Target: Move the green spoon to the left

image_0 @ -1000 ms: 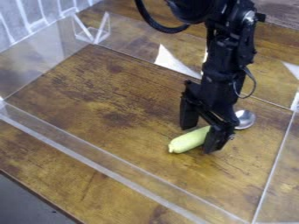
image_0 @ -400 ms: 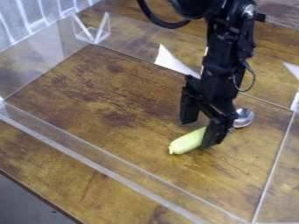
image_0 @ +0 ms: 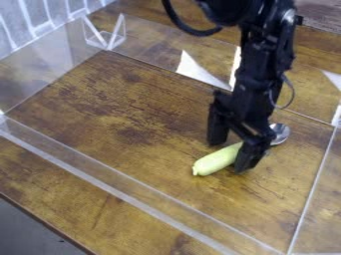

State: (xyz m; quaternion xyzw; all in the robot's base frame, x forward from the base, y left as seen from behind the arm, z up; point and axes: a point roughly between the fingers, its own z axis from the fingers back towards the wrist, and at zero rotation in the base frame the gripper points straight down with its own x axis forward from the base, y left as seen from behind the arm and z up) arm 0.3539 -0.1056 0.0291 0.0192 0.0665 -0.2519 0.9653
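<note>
The green spoon (image_0: 213, 160) lies on the wooden table near the right side, its yellow-green handle pointing down-left and its shiny metal bowl (image_0: 277, 130) up-right behind the arm. My black gripper (image_0: 230, 149) points straight down over the spoon's handle. Its jaws stand open, one finger on each side of the handle's upper part. The fingertips are low, close to the tabletop. The stretch of spoon between handle and bowl is hidden by the gripper.
A clear acrylic wall (image_0: 120, 189) runs along the front and left edges of the wooden table (image_0: 120, 110). More clear panels stand at the back (image_0: 100, 30). A white triangular piece (image_0: 197, 68) lies behind the arm.
</note>
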